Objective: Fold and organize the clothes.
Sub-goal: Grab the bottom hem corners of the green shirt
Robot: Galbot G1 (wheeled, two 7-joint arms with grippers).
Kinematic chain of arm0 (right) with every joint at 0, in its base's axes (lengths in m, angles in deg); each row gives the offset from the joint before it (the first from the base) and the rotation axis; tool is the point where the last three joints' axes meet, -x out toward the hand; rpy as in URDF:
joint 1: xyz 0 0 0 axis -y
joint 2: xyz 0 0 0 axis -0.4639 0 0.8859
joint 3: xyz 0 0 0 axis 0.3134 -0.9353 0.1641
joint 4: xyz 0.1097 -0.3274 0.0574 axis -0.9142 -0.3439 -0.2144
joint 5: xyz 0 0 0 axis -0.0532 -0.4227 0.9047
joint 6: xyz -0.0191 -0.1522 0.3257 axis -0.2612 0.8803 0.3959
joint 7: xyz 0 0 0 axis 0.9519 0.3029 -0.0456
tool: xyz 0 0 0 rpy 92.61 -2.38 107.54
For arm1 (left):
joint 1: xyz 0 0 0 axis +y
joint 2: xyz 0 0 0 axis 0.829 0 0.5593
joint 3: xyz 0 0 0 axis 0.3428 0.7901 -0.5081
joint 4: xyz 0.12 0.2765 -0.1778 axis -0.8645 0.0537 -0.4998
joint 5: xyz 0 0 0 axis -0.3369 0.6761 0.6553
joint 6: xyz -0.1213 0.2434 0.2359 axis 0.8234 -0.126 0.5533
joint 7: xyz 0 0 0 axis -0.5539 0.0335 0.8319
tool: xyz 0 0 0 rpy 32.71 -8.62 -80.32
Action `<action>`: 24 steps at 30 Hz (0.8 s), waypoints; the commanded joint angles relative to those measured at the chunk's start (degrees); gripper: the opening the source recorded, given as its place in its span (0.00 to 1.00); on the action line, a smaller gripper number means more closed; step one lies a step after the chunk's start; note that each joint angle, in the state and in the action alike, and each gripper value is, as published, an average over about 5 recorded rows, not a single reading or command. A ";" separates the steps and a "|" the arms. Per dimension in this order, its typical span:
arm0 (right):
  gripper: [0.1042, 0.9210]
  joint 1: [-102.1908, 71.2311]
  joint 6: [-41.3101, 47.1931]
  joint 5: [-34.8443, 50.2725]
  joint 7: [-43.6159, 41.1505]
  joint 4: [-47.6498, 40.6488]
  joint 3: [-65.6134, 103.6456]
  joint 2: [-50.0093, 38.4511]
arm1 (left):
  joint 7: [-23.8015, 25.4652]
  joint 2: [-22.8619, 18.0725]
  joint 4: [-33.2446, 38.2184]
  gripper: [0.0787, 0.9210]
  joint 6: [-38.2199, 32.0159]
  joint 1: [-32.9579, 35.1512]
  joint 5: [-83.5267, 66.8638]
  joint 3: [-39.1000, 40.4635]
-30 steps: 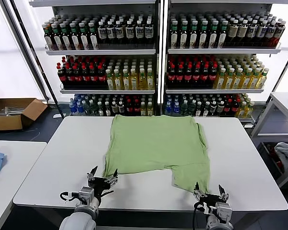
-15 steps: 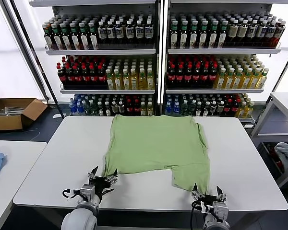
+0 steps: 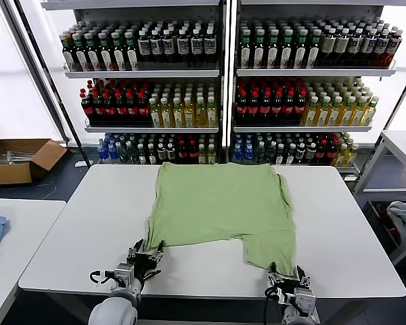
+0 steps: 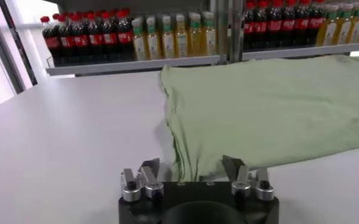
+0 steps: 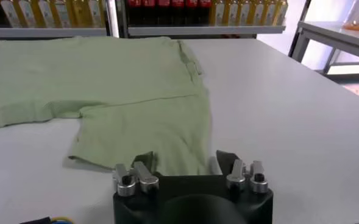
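Head view: both hands, left (image 3: 146, 254) and right (image 3: 286, 277), half-open at the shirt's (image 3: 220, 203) near edge; pinch shallow and you'll lose it.

No text, brand, number or sign could be read anywhere. The bottles (image 3: 189, 101) on the shelves (image 3: 227, 71), well beyond both grippers, carried labels, but their print was too small to make out. The cardboard box (image 3: 17, 159) off to the left showed no legible marking. The shirt (image 3: 220, 203), just ahead of the grippers, showed plain green fabric with no lettering in view.
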 commanded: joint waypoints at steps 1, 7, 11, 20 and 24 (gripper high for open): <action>0.44 -0.29 -0.18 0.24 0.11 -1.02 -0.48 0.09 | 0.24 -0.23 -0.40 0.52 0.76 0.18 0.07 0.17; 0.23 -0.30 -0.48 0.27 -0.20 -0.29 -0.31 0.03 | 0.63 -0.38 -0.59 0.31 0.80 0.41 0.03 0.37; 0.09 -0.30 -0.60 0.30 -0.98 1.22 0.24 -0.23 | 0.90 -0.35 -0.40 0.18 0.53 0.50 -0.06 0.37; 0.00 0.72 -4.68 -0.31 -5.21 6.59 3.11 -1.07 | 0.15 -0.84 5.34 0.01 -3.89 0.36 -3.77 0.08; 0.00 2.71 -5.75 -0.36 -6.13 7.79 4.53 -1.30 | -0.41 -0.90 7.32 0.01 -5.72 -0.41 -5.47 0.43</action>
